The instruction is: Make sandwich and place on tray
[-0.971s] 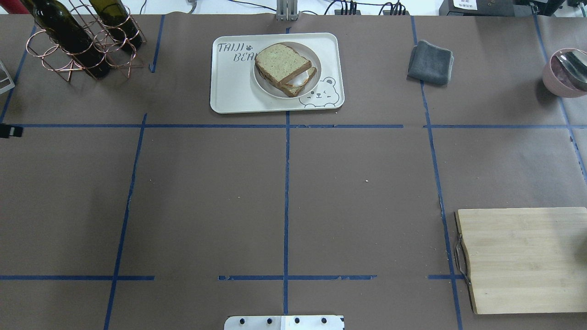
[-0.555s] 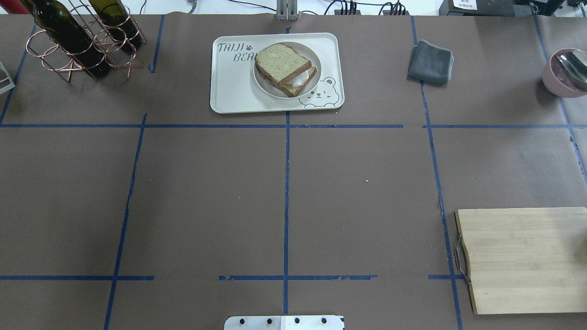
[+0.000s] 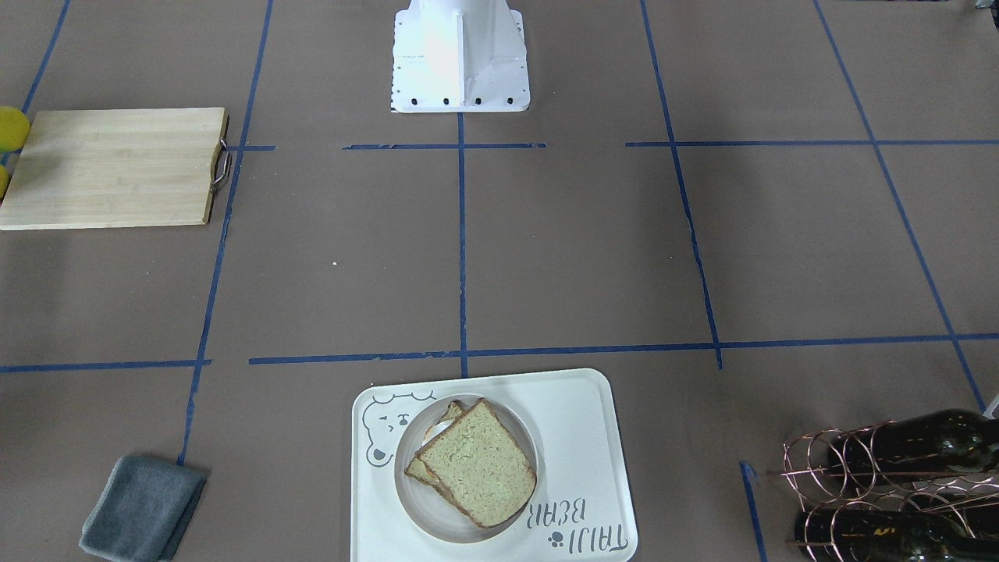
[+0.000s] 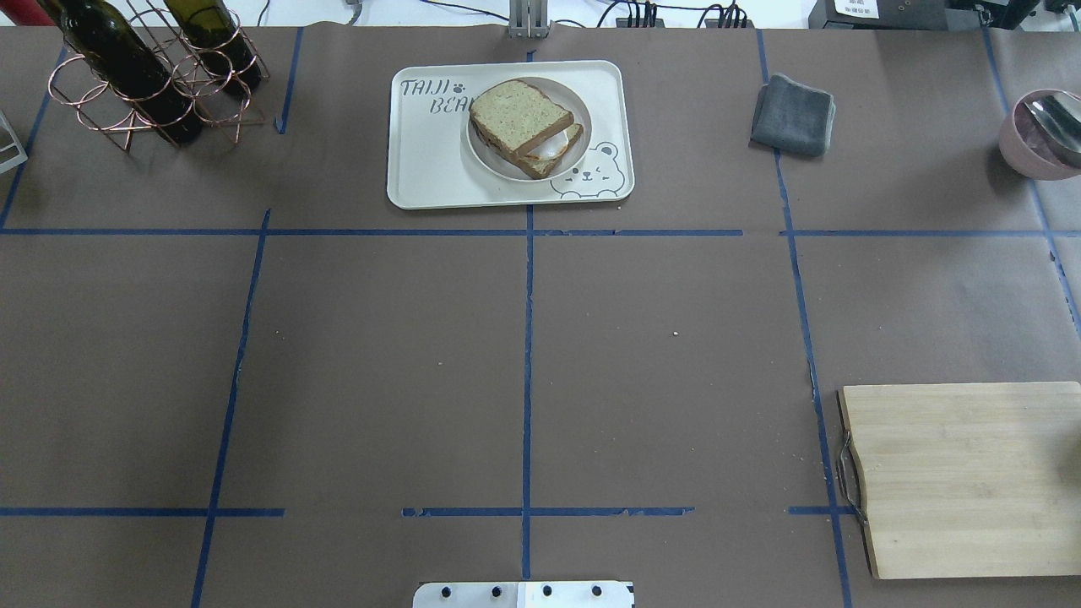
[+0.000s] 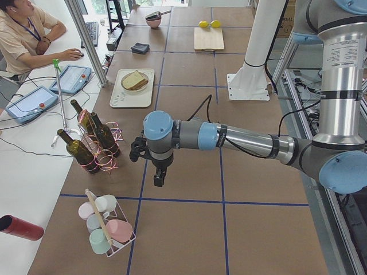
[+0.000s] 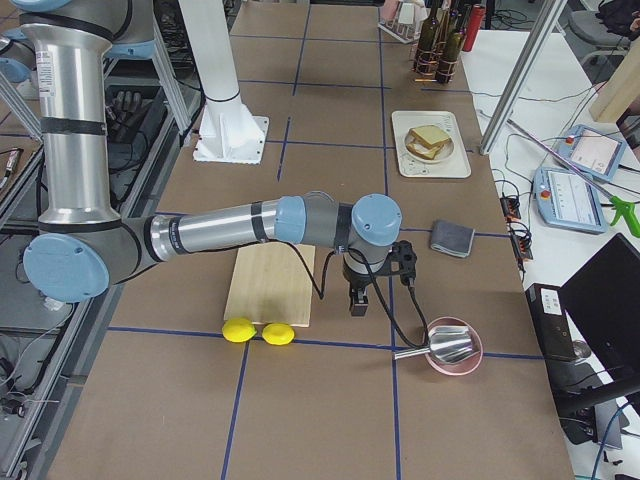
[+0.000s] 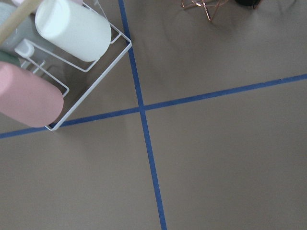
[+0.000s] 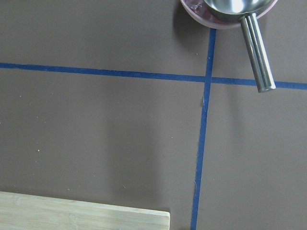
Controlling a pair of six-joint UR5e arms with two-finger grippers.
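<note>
A: Left gripper [image 5: 157, 179]?
B: Hangs over the brown table cover, fingers down, near the bottle rack [image 5: 94, 143]. Seen from the side only, so I cannot tell if the fingers are parted or closed.
A: Right gripper [image 6: 357, 303]?
B: Over the table between the cutting board [image 6: 270, 283] and the pink bowl [image 6: 453, 348]. Grip likewise unreadable.
A: Sandwich [image 4: 517, 118]?
B: On its white plate [image 4: 494, 160]. The plate sits on the tray [image 4: 422, 160], at the centre of the far edge. Both grippers are well apart from it.
</note>
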